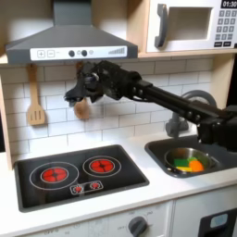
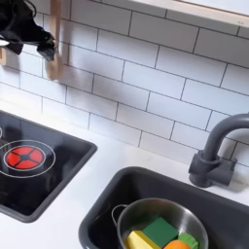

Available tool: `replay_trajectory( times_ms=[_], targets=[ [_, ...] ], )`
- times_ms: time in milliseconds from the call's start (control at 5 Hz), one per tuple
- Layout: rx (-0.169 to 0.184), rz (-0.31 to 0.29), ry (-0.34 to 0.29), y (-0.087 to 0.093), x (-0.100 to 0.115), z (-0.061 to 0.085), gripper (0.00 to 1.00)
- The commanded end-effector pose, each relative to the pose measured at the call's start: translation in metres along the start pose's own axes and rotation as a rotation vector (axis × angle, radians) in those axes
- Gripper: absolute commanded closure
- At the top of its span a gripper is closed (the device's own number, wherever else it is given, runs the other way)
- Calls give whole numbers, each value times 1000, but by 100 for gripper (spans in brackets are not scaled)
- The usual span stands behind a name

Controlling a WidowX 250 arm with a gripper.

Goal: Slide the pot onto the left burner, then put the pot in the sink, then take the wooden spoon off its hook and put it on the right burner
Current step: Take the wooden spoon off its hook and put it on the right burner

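The wooden spoon (image 1: 81, 108) hangs upright against the tiled wall under the range hood, with its bowl down; in the second exterior view it shows as the spoon (image 2: 51, 60) at the top left. My gripper (image 1: 82, 86) is right at the spoon's handle, with the arm reaching in from the first exterior view's right. In the second exterior view the gripper (image 2: 37, 39) touches the handle from the left, and the fingers are too dark to make out. The pot (image 1: 190, 160) (image 2: 160, 226) sits in the sink (image 1: 218, 148) (image 2: 107, 199) and holds colourful toy food.
A slotted wooden spatula (image 1: 35, 104) hangs left of the spoon. The black stove has two red burners (image 1: 56, 172) (image 1: 100, 166), and one burner (image 2: 23, 156) shows in the second exterior view. The faucet (image 2: 214, 151) stands behind the sink. A microwave (image 1: 190, 23) sits above.
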State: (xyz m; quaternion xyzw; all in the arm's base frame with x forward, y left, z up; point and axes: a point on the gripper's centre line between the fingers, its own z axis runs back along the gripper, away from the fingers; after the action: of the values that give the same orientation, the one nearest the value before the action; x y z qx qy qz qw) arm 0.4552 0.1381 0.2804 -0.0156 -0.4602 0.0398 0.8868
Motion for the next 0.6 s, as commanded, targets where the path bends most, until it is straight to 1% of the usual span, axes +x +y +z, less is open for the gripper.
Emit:
replay_trajectory(
  times_ms=[0, 200, 400],
  targets=[
    [-25, -6, -30, 1, 18, -6, 0],
    [-39, -39, -27, 0, 20, -11, 0],
    [-58, -52, -31, -7, 21, -11, 0]
  ],
)
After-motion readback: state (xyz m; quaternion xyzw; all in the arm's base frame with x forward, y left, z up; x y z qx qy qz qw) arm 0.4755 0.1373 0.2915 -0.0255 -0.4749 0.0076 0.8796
